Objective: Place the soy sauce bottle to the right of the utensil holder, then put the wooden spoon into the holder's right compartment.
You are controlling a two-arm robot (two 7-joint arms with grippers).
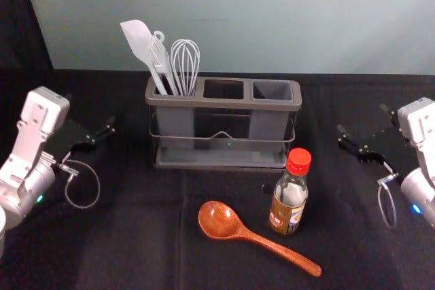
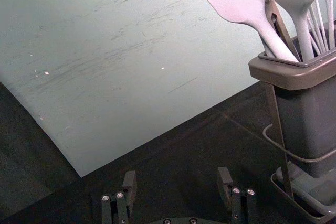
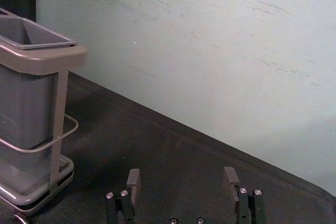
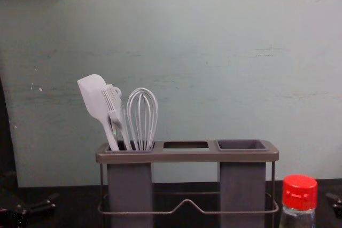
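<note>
Looks to be at step one: bring the right claw [image 3: 182, 176], apart at the right, to the soy sauce bottle [image 1: 290, 196], upright on the near side of the holder's [image 1: 224, 103] right end; grip, then set down to its right. Leave the spoon [image 1: 219, 221] lying just nearer, and the left claw [image 2: 177, 176] parked left, also apart

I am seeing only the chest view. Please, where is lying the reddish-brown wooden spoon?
Observer: It lies on the black cloth, before the grey utensil holder; the handle of the spoon points right and towards the robot.
Operator: And the clear glass bottle with red cap, how near is it to the spoon?
Observer: It stands upright just behind the spoon's handle, a brown label round its lower part.
Operator: Is something held on the right side?
Observer: No, the right gripper, right of the holder, is open and empty.
</note>
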